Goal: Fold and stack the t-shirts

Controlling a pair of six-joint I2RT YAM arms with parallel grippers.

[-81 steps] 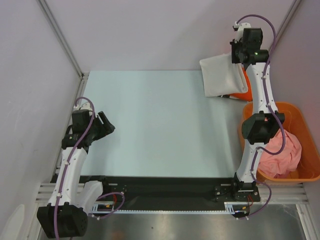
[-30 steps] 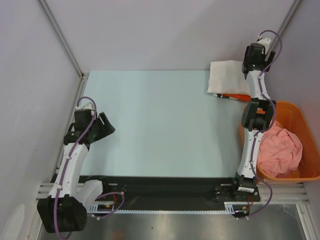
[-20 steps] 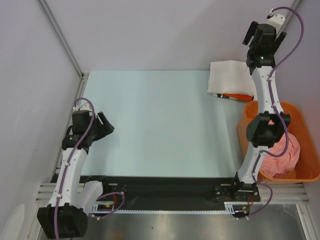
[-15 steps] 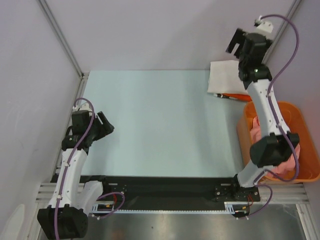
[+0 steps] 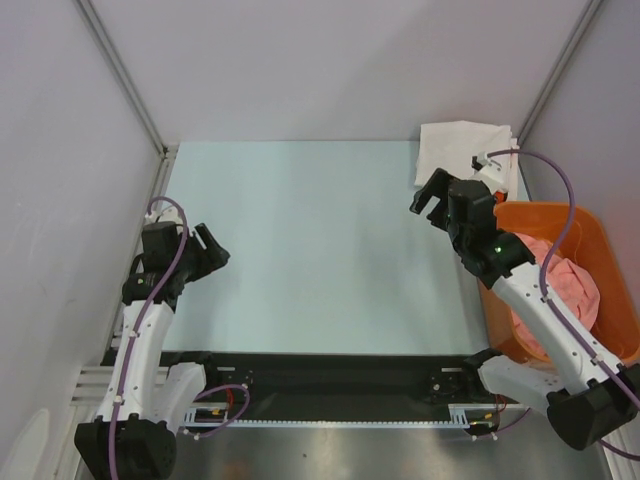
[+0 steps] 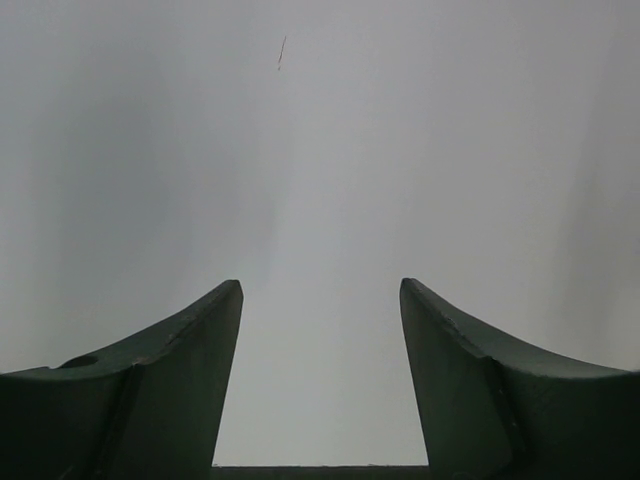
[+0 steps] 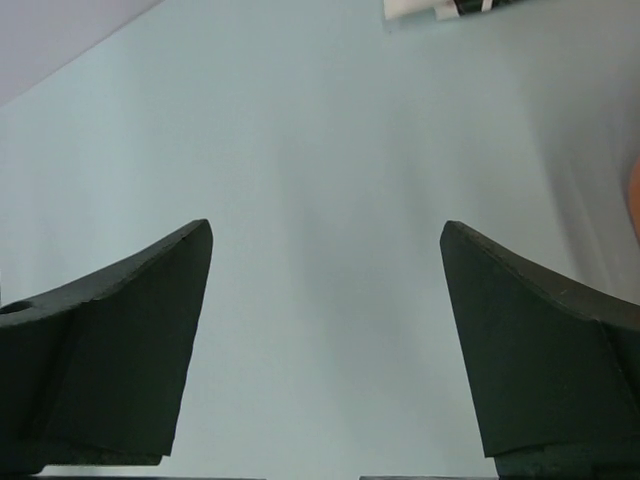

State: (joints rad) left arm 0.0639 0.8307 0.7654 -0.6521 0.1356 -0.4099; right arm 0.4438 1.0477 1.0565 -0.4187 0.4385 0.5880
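Folded white cloth t-shirt (image 5: 455,150) lies far right; right gripper (image 5: 432,197) and left gripper (image 5: 207,252) both spread, empty. Next, probably: lift crumpled pink t-shirt (image 5: 585,295) from rigid orange plastic basket (image 5: 530,215).

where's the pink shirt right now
In the top view the pink t-shirt lies bunched inside the orange basket on the right, partly behind the right arm, nearer than the folded white t-shirt.

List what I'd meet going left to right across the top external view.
left gripper → right gripper → pink t-shirt, lying in the orange basket
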